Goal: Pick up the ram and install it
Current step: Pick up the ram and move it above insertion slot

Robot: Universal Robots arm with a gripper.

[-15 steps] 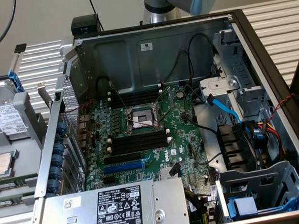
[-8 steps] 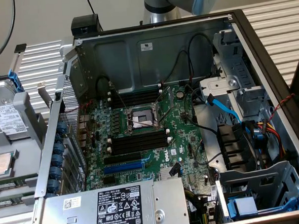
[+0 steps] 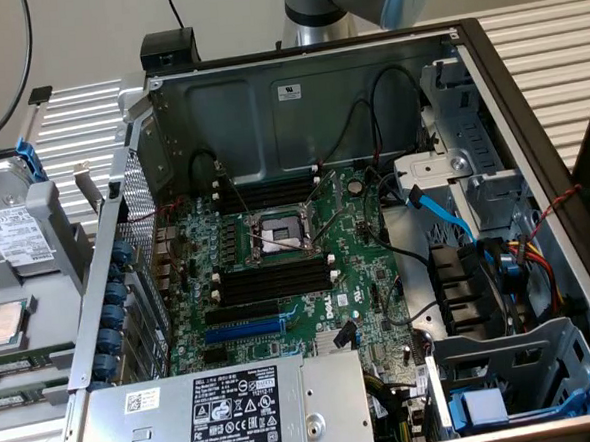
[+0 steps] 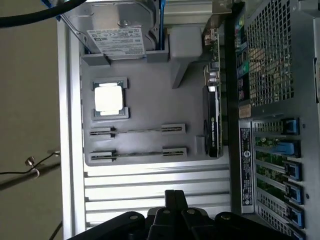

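Note:
In the wrist view two rams stand on edge in the clips of a grey parts tray (image 4: 145, 90): one ram (image 4: 137, 131) and a second ram (image 4: 139, 152) beside it, nearer my gripper. My gripper (image 4: 173, 195) hovers over the ribbed metal table, a short way off the tray's edge, with its black fingers shut together and nothing between them. In the exterior view the open computer case shows the motherboard with black memory slots (image 3: 276, 279) below the processor socket (image 3: 281, 232) and more memory slots (image 3: 273, 192) above it.
The tray also holds a hard drive (image 4: 122, 37), a processor chip (image 4: 109, 98) and a graphics card (image 4: 212, 120) by the case's perforated wall (image 4: 280, 50). Inside the case are a blue expansion slot (image 3: 244, 329), a power supply (image 3: 236, 405) and loose cables (image 3: 445, 217).

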